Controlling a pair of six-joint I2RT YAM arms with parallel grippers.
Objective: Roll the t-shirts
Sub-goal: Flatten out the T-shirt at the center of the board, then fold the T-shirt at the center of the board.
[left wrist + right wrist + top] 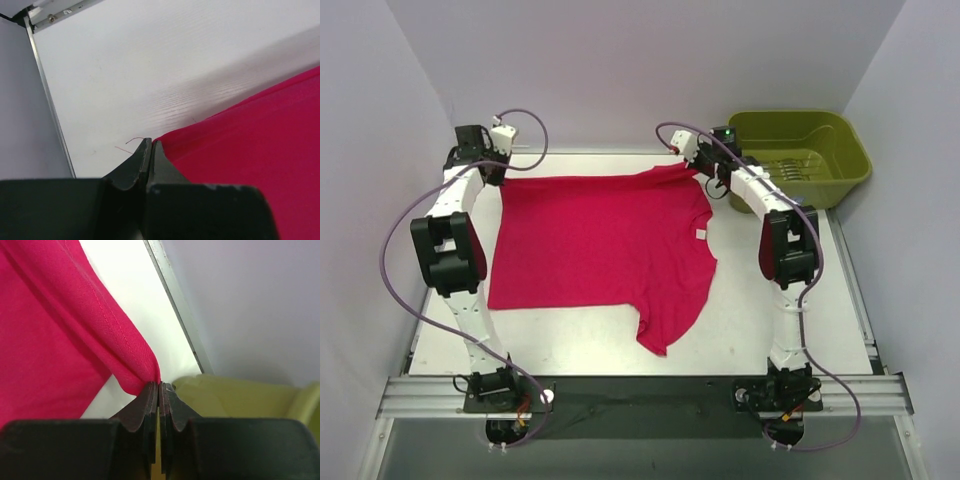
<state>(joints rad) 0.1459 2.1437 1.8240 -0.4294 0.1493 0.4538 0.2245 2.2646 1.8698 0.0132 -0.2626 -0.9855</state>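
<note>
Magenta-red t-shirt (595, 240) is pinched at both far corners. The right gripper (159, 385) has its dark jaws pressed tight on a bunched fold of the soft woven cloth. The stitched hem line runs straight into the tips and the fabric tents up off the table (760, 320). The left gripper (150, 144) has its jaws together too, nipping the very corner of the hem, with loose threads (131, 144) straying onto the white, finely ribbed surface beside it. Out from there, the shirt lies flat and smooth across the middle of the table, its far edge drawn between the two grippers. Its small white neck label (701, 234) lies on the right side, and one sleeve (665, 335) flops toward the near edge. A glossy olive-green tub (800, 150) with a rounded rim sits just beyond the right gripper. Bare white strips run along the right and near sides, and a metal rail (45, 90) edges the table close to the left gripper.
</note>
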